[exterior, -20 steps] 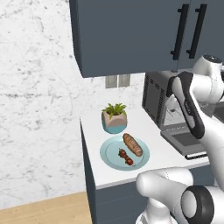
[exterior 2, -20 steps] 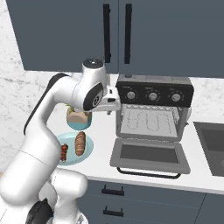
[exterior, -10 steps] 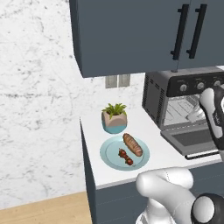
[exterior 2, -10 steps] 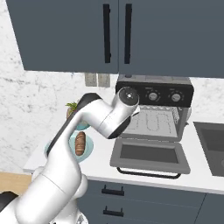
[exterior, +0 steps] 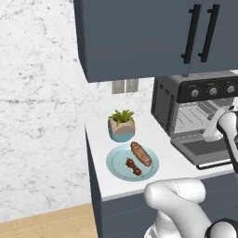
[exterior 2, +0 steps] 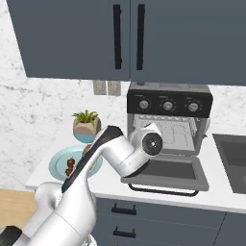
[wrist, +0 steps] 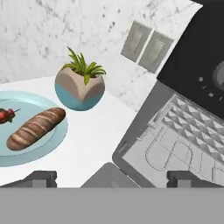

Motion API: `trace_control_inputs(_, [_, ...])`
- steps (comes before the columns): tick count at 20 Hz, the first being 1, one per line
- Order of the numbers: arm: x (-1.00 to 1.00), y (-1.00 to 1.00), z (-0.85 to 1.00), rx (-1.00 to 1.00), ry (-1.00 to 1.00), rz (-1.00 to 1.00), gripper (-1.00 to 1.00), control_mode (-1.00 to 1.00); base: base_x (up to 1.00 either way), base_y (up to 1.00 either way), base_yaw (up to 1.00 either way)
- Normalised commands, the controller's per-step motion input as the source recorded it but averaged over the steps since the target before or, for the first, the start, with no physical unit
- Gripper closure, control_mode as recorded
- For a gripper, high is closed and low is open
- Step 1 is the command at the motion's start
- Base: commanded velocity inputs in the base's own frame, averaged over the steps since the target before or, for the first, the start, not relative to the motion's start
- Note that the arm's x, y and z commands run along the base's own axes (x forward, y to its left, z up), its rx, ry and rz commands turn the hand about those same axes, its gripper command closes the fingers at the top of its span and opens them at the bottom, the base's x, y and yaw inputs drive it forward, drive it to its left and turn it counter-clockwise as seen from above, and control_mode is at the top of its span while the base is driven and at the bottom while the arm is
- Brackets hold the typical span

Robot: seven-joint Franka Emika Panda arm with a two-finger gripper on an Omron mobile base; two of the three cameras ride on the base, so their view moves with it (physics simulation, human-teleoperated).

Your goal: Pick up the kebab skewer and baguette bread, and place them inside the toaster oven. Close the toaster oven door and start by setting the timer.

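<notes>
The baguette bread and the kebab skewer lie side by side on a pale blue plate; both the baguette bread and the kebab skewer also show on the counter in the left base view. To the right stands the toaster oven, wire rack visible, with the toaster oven door dropped open. My gripper is open and empty. It hovers by the open door, right of the plate and apart from the food.
A potted succulent stands just behind the plate. Two wall outlets sit on the marble backsplash. Dark upper cabinets hang above the oven. A sink lies at the far right. My white arm crosses in front of the plate.
My arm has swung right and down, from above the plate side to in front of the open oven door. The gripper stays open. The food has not moved.
</notes>
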Motion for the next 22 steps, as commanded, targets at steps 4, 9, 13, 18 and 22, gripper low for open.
trace_control_inputs(4, [0.59,-0.54,0.0,0.08,-0.1,0.07,-1.0,-1.0,0.0,0.0,0.0])
trace_control_inputs(9, [0.56,-0.37,0.0,0.04,-0.08,0.04,-1.0,-1.0,0.0,0.0,0.0])
trace_control_inputs(13, [0.31,-0.23,-0.09,0.03,-0.01,0.02,-1.0,-1.0,0.0,0.0,0.0])
trace_control_inputs(18, [0.28,0.0,-0.25,0.0,-0.02,0.0,-1.0,-1.0,0.0,0.0,0.0])
trace_control_inputs(22, [0.39,0.0,-0.04,0.0,-0.07,0.0,-1.0,-1.0,0.0,0.0,0.0])
